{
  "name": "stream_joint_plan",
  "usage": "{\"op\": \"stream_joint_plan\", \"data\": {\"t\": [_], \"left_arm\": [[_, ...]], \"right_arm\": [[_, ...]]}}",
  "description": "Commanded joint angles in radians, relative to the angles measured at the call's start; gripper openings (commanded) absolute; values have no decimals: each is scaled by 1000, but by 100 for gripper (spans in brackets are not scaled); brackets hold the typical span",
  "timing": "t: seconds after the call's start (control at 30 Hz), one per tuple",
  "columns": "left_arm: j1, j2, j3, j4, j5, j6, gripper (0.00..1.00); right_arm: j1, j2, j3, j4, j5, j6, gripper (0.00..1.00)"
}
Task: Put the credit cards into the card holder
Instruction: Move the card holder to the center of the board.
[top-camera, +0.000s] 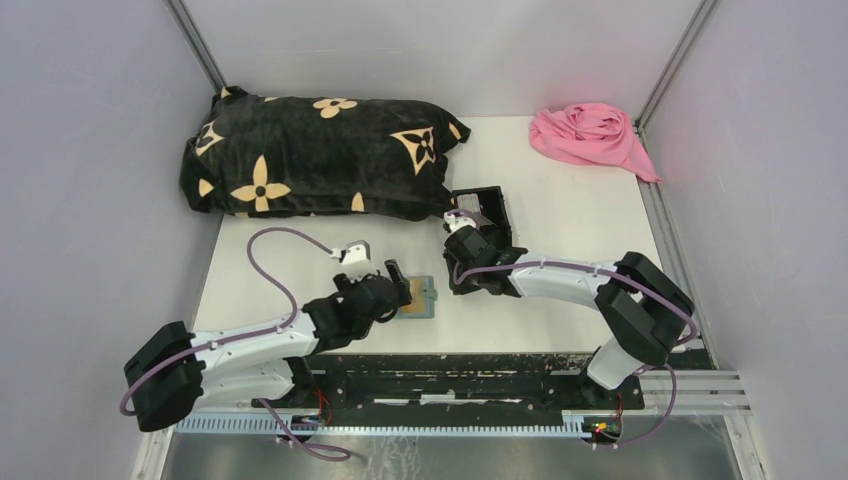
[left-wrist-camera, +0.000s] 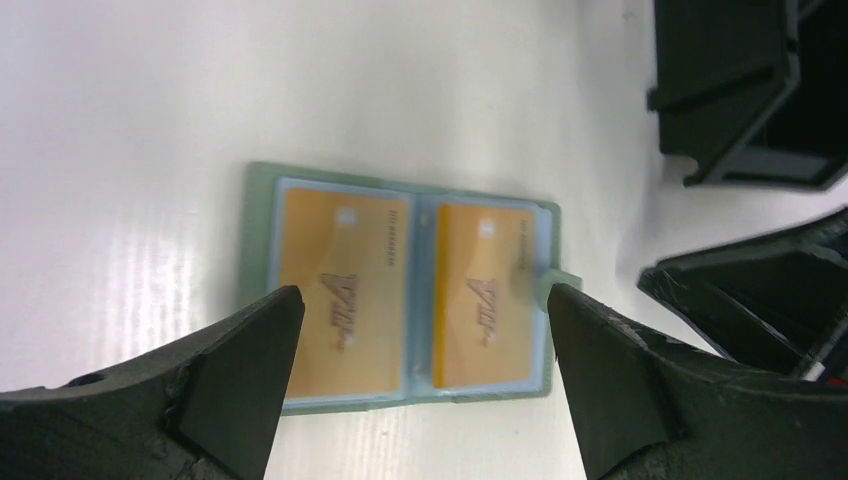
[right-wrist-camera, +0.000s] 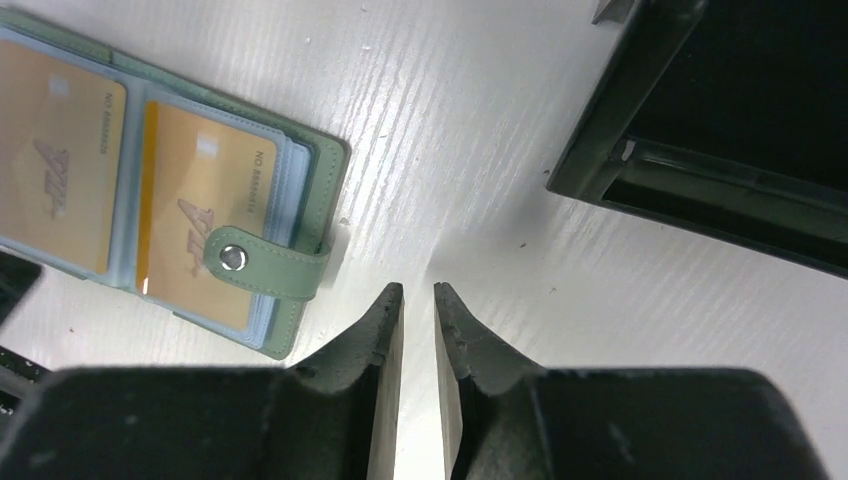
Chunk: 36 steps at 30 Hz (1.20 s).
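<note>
The sage-green card holder (top-camera: 418, 297) lies open and flat near the middle of the near half of the white counter (top-camera: 570, 230). 2 tan cards (left-wrist-camera: 340, 290) sit side by side in its pale blue slots, and its snap tab (right-wrist-camera: 265, 265) folds over the edge of 1 card. The left fingers (left-wrist-camera: 425, 300) hang above it spread wide, 1 on each side of the holder, gripping nothing. The right fingers (right-wrist-camera: 418, 292) hover over bare counter just beside the holder at its 3 o'clock, parted by only a narrow gap and empty. A black open-topped box (top-camera: 485, 210) stands at 1 o'clock from the holder, a black flower-patterned cushion (top-camera: 320, 155) at 11 o'clock, and a pink cloth (top-camera: 590, 135) further off at 1 o'clock.
</note>
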<state>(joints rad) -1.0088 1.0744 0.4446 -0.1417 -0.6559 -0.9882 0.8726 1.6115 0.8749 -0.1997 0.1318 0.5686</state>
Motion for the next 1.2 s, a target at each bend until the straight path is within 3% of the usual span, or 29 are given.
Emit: {"op": "stream_joint_plan", "data": {"t": [0.0,0.3,0.83,1.17], "left_arm": [[23,-74,-44,-90,-150,-120,99],[52,-71,-124,-129,-170,-237,92],[61,-187,-197,-257,-247,-415,67],[61,-63,-139,-268,-233,-400,56]], "right_arm": [[12,-46,11,25,-4,11,24],[29,-30,19,25,5,23,25],[50,29,32,39,3,36,23],[77,54,43,46,3,50,20]]}}
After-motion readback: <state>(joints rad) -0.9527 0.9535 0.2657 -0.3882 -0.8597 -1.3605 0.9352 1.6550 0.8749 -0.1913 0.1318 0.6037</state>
